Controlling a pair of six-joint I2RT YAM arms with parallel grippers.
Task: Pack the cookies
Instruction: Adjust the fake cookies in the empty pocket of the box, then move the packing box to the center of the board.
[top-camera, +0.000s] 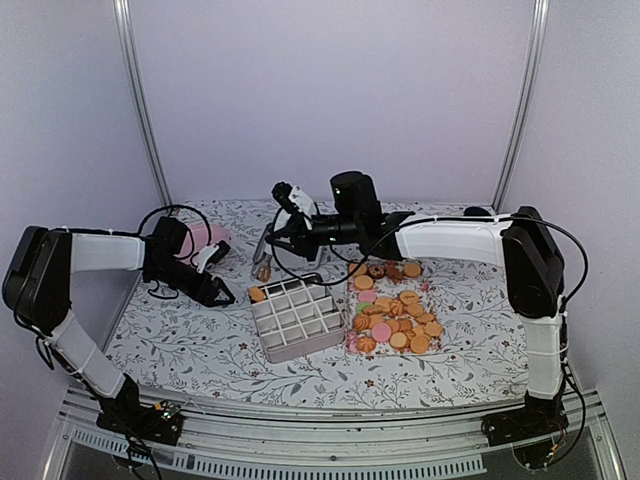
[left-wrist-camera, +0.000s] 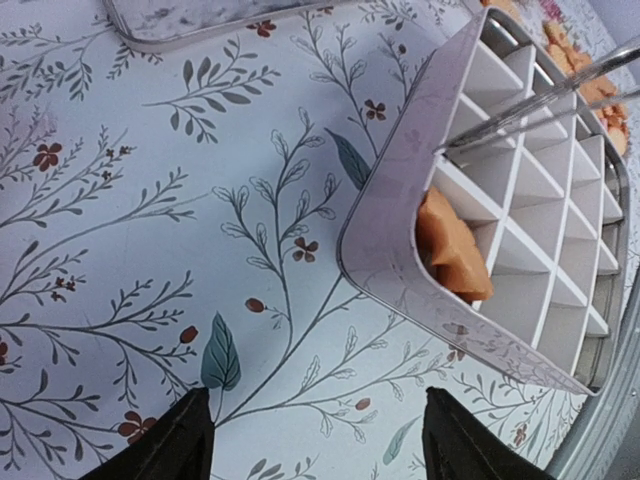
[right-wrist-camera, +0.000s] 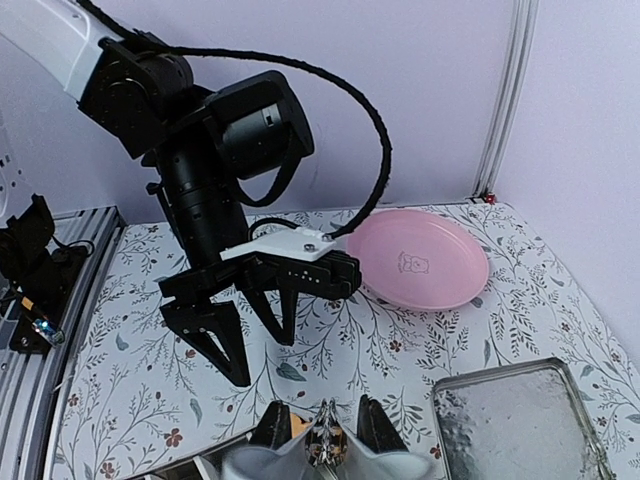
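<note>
Golden-orange cookies, white grid box, pink plate, leaf-patterned tablecloth.

A table under a floral cloth carries a white gridded box at centre, cookies heaped just right of it, a pink plate and a flat metal tray behind.

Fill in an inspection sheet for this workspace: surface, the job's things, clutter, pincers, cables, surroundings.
Surface: floral tablecloth, lying flat, no spills seen.
Job's things: cookies piled right of the white grid box; an orange cookie sits in its corner cell.
Clutter: pink plate and silver tray, both look empty.
Pincers: left pincer open, empty, low beside the box; right pincer closed on metal tongs.
Cables: black cable looped above the left arm's wrist.
Surroundings: plain pale walls, metal posts.
</note>
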